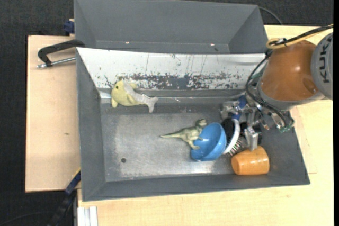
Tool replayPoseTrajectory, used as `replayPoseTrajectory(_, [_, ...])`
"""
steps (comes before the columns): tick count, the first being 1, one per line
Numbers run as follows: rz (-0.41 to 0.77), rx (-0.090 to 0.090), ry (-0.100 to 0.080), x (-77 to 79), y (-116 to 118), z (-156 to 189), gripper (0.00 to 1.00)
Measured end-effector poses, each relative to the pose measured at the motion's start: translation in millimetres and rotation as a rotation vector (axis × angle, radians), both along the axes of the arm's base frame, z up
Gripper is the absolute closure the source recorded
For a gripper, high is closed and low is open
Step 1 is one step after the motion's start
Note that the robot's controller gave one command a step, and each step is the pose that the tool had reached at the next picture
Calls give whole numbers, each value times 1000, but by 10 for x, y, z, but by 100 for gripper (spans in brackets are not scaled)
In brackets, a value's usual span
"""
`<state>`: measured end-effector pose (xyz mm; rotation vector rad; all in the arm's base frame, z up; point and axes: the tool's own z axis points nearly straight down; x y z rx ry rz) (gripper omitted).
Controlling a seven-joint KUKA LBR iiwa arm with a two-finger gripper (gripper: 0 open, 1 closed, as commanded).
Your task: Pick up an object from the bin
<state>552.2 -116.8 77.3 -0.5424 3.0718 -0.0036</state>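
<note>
My gripper (247, 125) hangs low at the bin's right side, under the orange wrist cover. It is just above and right of a black round thing with a white ribbed edge (232, 138). Against that thing's left side leans a blue bowl (210, 141), tipped on its side. An orange cylinder (250, 162) lies on the bin floor right below the gripper, close to the front wall. A green toy dinosaur (185, 134) lies left of the bowl, with its tail pointing left and its head touching the bowl.
A yellow and grey plush fish (128, 95) rests against the back wall at the left. The bin's left half has bare floor. The arm and its cables reach in over the right rim.
</note>
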Motion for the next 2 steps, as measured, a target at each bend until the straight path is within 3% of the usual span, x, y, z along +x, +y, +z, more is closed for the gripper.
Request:
replayPoseTrajectory(1, [4, 1, 7, -27, 8, -30, 100])
replayPoseTrajectory(2, [-12, -4, 7, 183, -193, 1700, 100])
